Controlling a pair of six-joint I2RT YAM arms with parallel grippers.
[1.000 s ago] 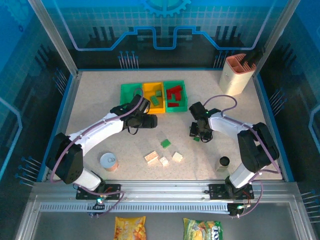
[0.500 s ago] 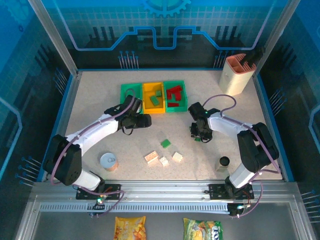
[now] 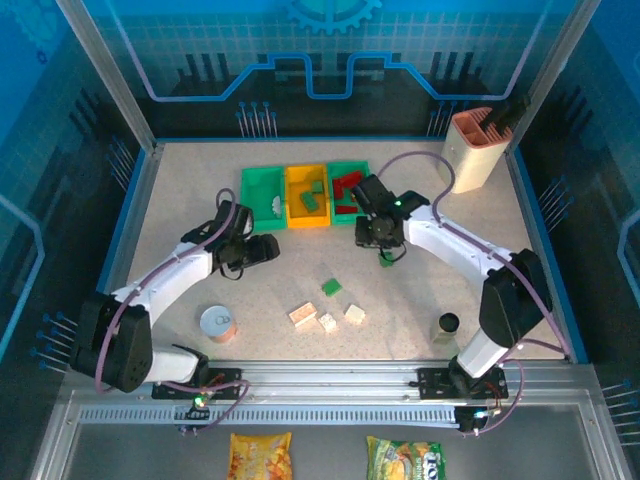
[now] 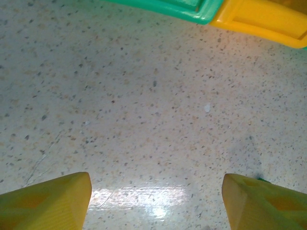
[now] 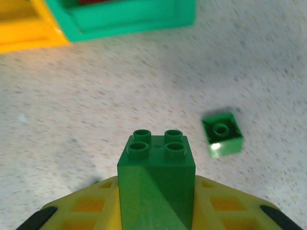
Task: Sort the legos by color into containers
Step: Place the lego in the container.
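The speckled beige table [image 3: 180,200] carries the row of three joined open plastic bins [image 3: 306,167] near its far side, two green ones flanking a yellow-orange one. The right green bin [image 3: 350,166] holds red plastic bricks [image 3: 346,186], and the yellow-orange middle bin [image 3: 290,195] holds a few green plastic bricks [image 3: 314,196]. In the left green bin [image 3: 248,190] I cannot make out any brick, so red looks settled and green partly done.

The left gripper [image 4: 156,179] hovers over bare table just in front of the bins, its yellow fingers spread wide with nothing between them. The right gripper [image 5: 156,208] is pinching a dark green four-stud plastic brick [image 5: 156,167] upright between its pads, near the front of the bins and clear of the tabletop. It looks to be a delivery under way, judging by the bin edges ahead of it.

Sorting is left to do on the open table. A cluster of cream rectangular plastic bricks [image 3: 327,319] lies near the middle front, well apart from the bins, and a flat green square brick [image 3: 331,287] lies just beyond them. A small bright green brick [image 5: 221,133] rests upside down on the table beside the right gripper.
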